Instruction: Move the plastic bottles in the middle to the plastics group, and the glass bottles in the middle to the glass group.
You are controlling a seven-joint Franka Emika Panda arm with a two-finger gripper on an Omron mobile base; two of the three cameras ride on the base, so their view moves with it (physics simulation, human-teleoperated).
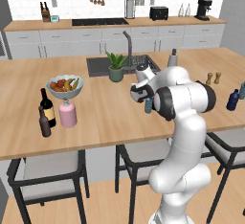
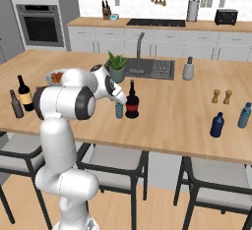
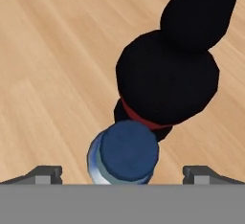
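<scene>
A small plastic bottle [image 3: 128, 153] with a blue cap stands mid-counter, also seen as plastic bottle [image 2: 119, 110] and plastic bottle [image 1: 149, 105]. Touching or right beside it stands the squat black glass bottle [image 2: 132, 103] with a red label, looming as glass bottle [image 3: 167, 74] just beyond the cap. My gripper [image 3: 123, 173] is open and hovers right above the blue cap, one fingertip to each side, nothing gripped; it shows as gripper [image 2: 120, 101] too. The plastics group, a dark blue bottle [image 2: 217, 125] and a teal one [image 2: 244, 115], stands far right. The glass group, a wine bottle [image 1: 47, 107] and a brown bottle [image 1: 44, 121], stands far left.
A pink jar [image 1: 68, 114] and a fruit bowl [image 1: 64, 85] sit near the glass group. A potted plant [image 2: 117, 66] and the sink [image 2: 147, 68] lie behind the middle bottles. Two brown shakers [image 2: 221, 97] stand behind the blue bottles. Stools [image 2: 113, 162] line the near counter edge.
</scene>
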